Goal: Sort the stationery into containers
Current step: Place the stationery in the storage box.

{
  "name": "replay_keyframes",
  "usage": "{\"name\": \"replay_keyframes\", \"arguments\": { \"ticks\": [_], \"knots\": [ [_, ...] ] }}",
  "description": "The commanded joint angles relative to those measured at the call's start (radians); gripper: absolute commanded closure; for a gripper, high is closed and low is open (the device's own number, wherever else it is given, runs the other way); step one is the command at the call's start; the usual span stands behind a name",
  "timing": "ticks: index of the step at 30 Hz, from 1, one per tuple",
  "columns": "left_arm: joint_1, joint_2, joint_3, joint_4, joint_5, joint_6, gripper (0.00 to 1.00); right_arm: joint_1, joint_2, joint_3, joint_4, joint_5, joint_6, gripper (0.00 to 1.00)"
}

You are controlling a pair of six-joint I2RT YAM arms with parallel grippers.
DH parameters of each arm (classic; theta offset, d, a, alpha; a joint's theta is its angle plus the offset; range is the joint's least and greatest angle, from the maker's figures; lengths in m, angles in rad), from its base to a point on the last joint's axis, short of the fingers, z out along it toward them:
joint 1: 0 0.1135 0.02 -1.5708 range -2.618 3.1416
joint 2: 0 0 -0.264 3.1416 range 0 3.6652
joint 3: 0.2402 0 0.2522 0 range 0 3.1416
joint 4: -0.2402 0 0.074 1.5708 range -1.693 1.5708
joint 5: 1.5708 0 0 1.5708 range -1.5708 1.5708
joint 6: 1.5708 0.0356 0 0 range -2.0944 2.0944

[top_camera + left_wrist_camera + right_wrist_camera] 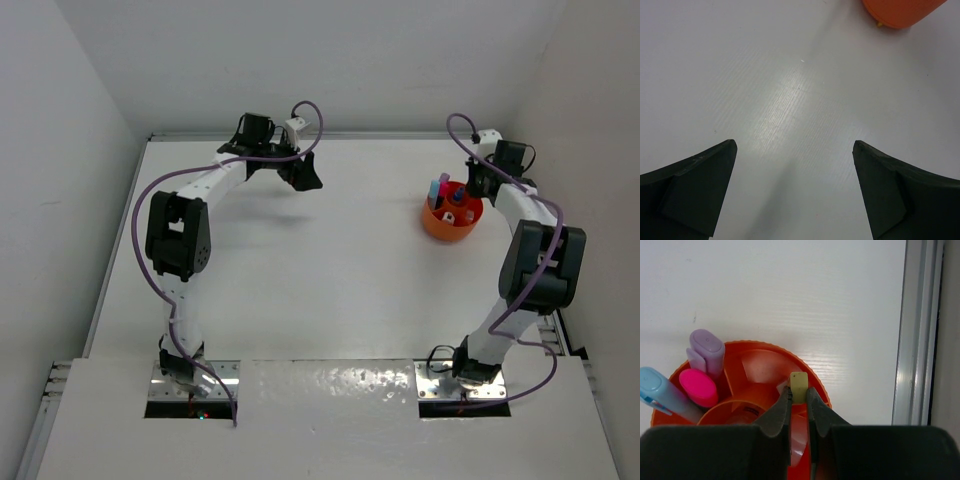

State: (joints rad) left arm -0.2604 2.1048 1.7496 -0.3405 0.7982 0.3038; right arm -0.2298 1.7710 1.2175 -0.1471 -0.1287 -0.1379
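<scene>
The left gripper (794, 146) hangs over bare table (765, 90) at the far left-middle, its jaws spread wide with nothing between them. From its wrist view only the edge of the orange tub (900, 10) shows, well off to its right, so this arm looks idle for the step in hand

Further right, the tub stands near the table's far right side. In its left compartments stand a blue highlighter (660, 390), a pink highlighter (698, 387) and a lilac highlighter (706, 351), all upright or leaning on the wall

The right gripper (799, 390) is over the tub's right part, jaws pinched tight on a small beige block (799, 382), which pokes out beyond the fingertips. The block sits just inside the rim, over a compartment apart from the highlighters. Whether it is above the rim or already below it I cannot tell

My reading is that the step is the drop of this block into the tub, late in the sort. The next move calls for little: keep the block inward of the rim, perhaps lower a touch, then part the jaws and lift straight up. The risk is the near rim, since a block let go too close could tip outward or bounce off the wall
</scene>
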Motion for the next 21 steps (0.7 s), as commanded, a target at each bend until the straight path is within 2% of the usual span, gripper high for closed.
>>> {"name": "replay_keyframes", "arguments": {
  "ticks": [1,15,18,21],
  "knots": [
    [0.004,-0.069,0.014,0.021,0.003,-0.009,0.00,-0.008,0.010,0.033,0.077,0.002,0.012,0.98],
    [0.004,-0.077,0.014,0.020,-0.004,-0.005,0.00,-0.008,0.030,0.010,0.135,-0.023,0.101,0.94],
    [0.004,-0.077,0.018,0.023,-0.005,-0.005,0.00,-0.008,0.018,-0.019,0.139,-0.026,0.104,0.91],
    [0.004,-0.074,0.019,0.026,-0.004,-0.005,0.00,-0.009,0.002,-0.023,0.132,-0.028,0.106,0.83]
  ]
}}
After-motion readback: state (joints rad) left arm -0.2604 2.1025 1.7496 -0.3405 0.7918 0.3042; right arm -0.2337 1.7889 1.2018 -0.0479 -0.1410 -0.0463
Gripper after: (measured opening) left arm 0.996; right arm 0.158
